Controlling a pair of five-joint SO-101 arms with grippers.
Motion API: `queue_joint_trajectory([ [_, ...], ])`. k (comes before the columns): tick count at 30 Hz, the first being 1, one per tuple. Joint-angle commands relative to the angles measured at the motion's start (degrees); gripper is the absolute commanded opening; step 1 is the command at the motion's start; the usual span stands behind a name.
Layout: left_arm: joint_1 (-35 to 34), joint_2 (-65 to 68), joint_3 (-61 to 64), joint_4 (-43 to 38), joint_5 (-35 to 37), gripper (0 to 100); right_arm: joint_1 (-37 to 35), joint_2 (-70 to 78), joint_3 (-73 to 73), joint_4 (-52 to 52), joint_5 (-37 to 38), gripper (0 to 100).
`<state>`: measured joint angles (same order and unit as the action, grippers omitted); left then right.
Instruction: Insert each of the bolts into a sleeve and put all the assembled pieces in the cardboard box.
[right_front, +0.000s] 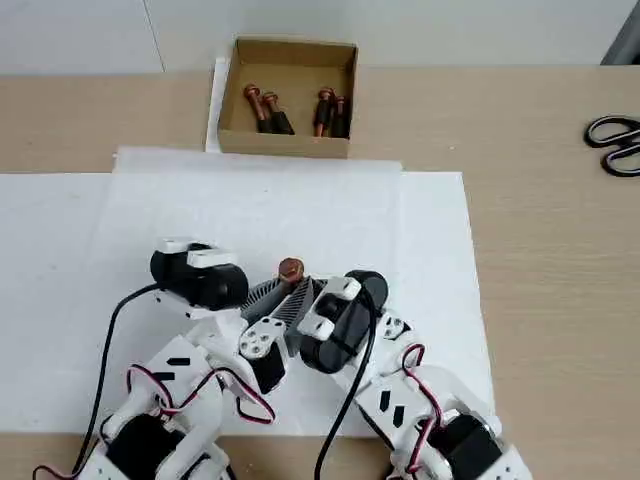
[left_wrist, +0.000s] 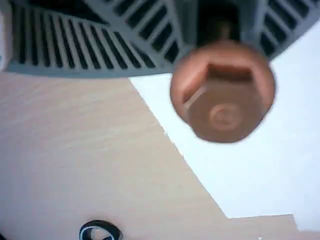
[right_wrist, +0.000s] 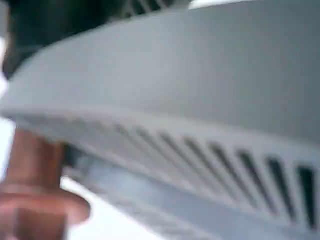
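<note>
So, worktop (right_front: 550, 250): pale wood grain across the whole width of my high view. I also see it in the left wrist view, past the sheet's corner.
White sheet (right_front: 300, 210): a large paper layer over the left and middle of the worktop. Both arms stand at its near edge, and a second layer shows as a faint line close to the box.
Room: a plain, light wall (right_front: 400, 25) rises behind the worktop's far edge.
Cardboard box (right_front: 285, 143): open-topped, at the far edge of the sheet near the middle. A small paper strip (right_front: 212, 105) sticks out from under its left side.
Assembled pieces (right_front: 268, 110): four copper-headed bolts in dark sleeves lie inside the box, one pair to the left and one pair to the right.
Bolt (right_front: 291, 268): copper hex head facing up toward the high camera. It is over the sheet where the two tools meet, well apart from the box.
Left tool (right_front: 283, 285): as far as I can judge, pinching the bolt. In the left wrist view its ribbed grey fingers (left_wrist: 100, 45) sit on either side of the shank, in a dark gap behind the head.
Right tool (right_front: 302, 290): just beside the bolt on the other side. I cannot tell whether it is spread or pressed together.
Scissors (right_front: 615, 145): black-handled, lying on bare wood at the right edge, well apart from everything else.
</note>
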<state>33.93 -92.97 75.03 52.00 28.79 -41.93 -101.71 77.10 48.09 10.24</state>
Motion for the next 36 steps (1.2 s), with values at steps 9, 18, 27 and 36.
queue_joint_trajectory([
  [9, -0.4, 0.4, 4.8, 1.1, -2.4, 1, 0.7, -1.5, -7.6, -2.1, 2.0, 0.4],
  [18, -0.4, 0.5, 2.4, 1.2, -2.8, 14, 0.9, -1.5, -7.6, -2.1, 2.0, 0.4],
  [27, -5.8, 0.7, -7.3, 6.9, -8.1, 14, 1.0, -1.2, -7.5, -1.7, 2.0, 0.4],
  [36, -5.8, 0.8, -21.1, 12.5, -1.5, 14, 1.0, -1.1, -7.1, -1.6, 2.0, 0.4],
])
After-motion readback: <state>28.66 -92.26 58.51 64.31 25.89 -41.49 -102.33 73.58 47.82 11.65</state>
